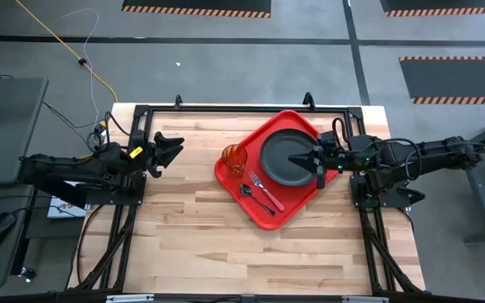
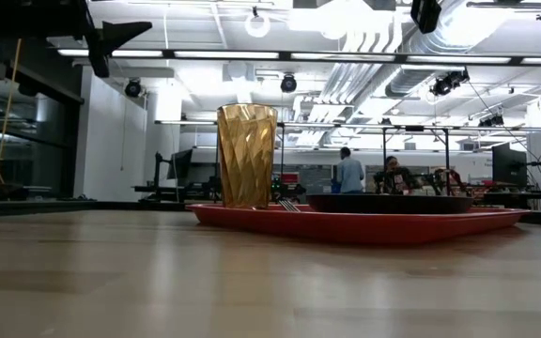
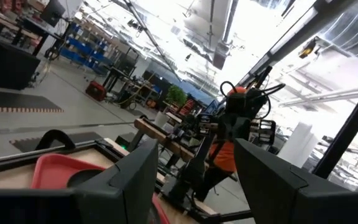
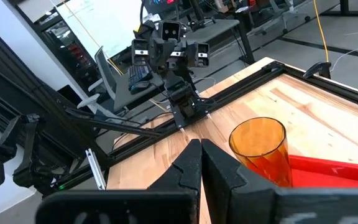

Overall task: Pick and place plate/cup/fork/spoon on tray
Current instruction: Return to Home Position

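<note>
The red tray (image 1: 263, 210) lies slantwise on the table's right half. On it rest the dark plate (image 1: 278, 151), the amber cup (image 1: 235, 157) upright at its left corner, the red-handled fork (image 1: 269, 193) and the dark spoon (image 1: 253, 196). My right gripper (image 1: 297, 159) is shut and empty, held high over the plate; its shut fingers (image 4: 194, 163) point toward the cup (image 4: 260, 149). My left gripper (image 1: 175, 150) is open and empty above the table's left side, facing the tray (image 3: 51, 171).
A black frame rail (image 1: 226, 109) runs along the table's far edge, with arm mounts at both sides. Bare wood (image 1: 192, 236) fills the near half of the table. People (image 2: 350, 174) stand far off in the room behind.
</note>
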Controlling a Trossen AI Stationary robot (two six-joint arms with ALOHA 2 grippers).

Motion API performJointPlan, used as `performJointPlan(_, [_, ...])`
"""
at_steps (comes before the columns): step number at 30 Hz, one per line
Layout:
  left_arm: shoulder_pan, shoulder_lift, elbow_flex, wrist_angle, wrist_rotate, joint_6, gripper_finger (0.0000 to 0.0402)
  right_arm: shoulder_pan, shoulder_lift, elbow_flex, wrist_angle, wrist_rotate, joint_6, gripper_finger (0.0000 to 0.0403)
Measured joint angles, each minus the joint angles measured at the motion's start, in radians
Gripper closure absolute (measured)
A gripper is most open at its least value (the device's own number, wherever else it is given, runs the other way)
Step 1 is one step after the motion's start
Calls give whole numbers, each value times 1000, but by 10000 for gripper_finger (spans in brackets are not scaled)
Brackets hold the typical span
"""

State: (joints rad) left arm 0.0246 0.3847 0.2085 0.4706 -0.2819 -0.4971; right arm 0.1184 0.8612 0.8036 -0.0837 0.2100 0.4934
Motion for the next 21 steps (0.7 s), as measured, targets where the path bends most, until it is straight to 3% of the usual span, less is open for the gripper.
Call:
performJointPlan(12, [-35, 0, 0, -1, 45, -22, 202, 0, 0, 0, 14, 13, 25, 400])
performJointPlan(21, [-68, 0, 1, -1, 45, 58, 202, 0, 0, 0, 21, 24, 29, 400])
